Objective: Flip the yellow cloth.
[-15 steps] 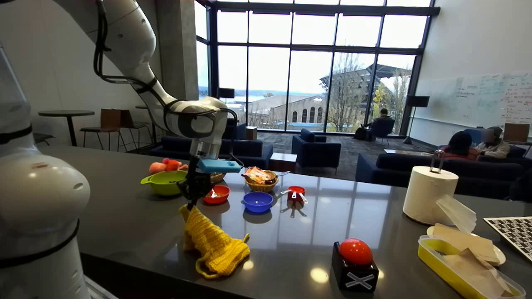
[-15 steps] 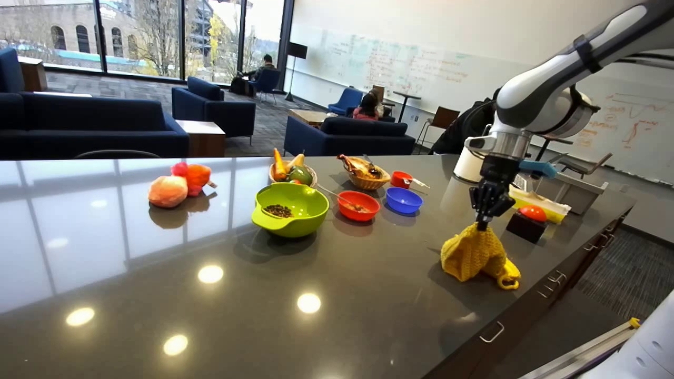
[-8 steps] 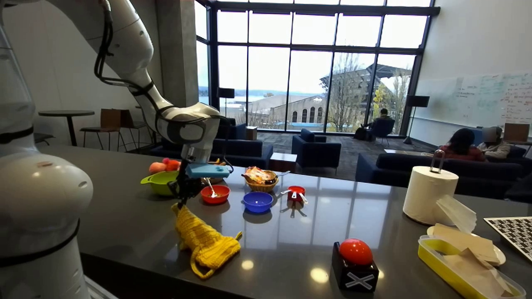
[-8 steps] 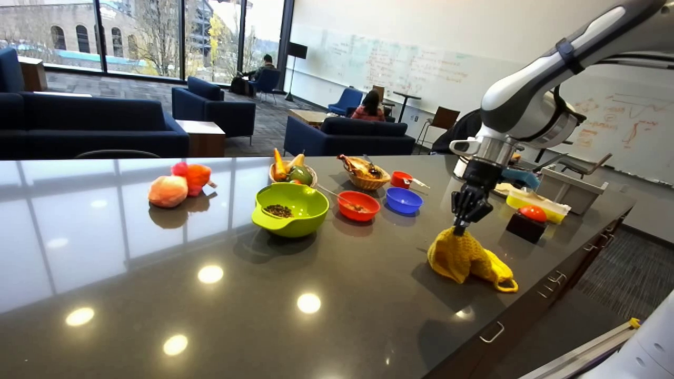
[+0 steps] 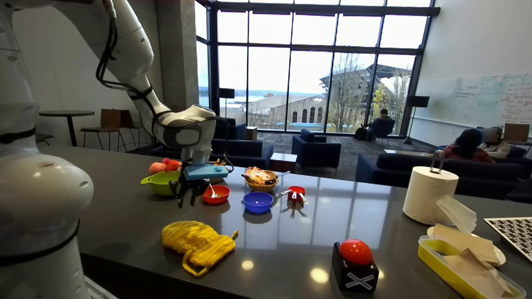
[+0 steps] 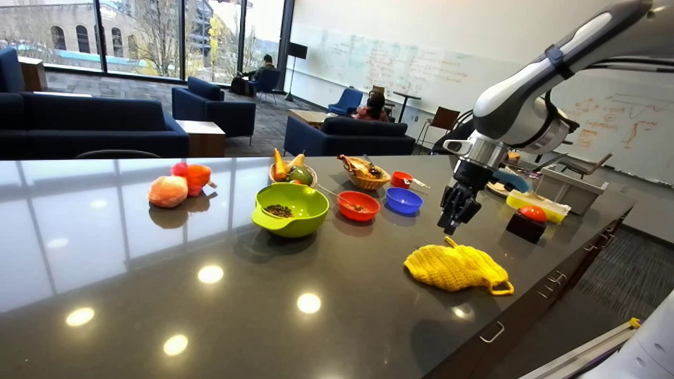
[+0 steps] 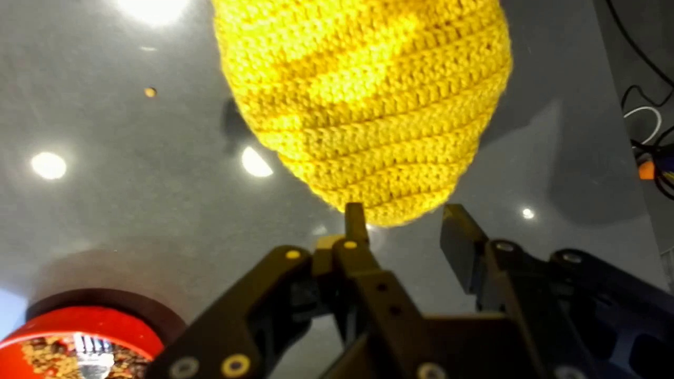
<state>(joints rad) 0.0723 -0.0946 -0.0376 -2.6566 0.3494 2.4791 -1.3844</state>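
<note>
The yellow cloth [image 5: 197, 243] lies on the dark counter, low and slightly rumpled, with a loop at one end. In an exterior view, the same cloth [image 6: 455, 267] rests near the counter's drawer side. My gripper [image 5: 186, 204] hangs above it, apart from it, with a clear gap below the fingertips. The wrist view shows the gripper [image 7: 403, 209] with its two fingers spread and nothing between them. Beyond the tips, the ribbed, rounded end of the cloth [image 7: 368, 105] points toward the jaws; its far part is cut off by the frame.
Near the arm stand a green bowl [image 6: 289, 210], a red bowl [image 6: 359, 206] holding a fork, and a blue bowl [image 6: 404, 201]. A black box with a red dome button [image 5: 355, 265] sits past the cloth. The counter's edge [image 6: 526, 302] runs close to the cloth.
The gripper was shut on one end of the cloth, holding it raised. Now its fingers have parted, and that end has dropped onto the counter. The arm has shifted a little.
</note>
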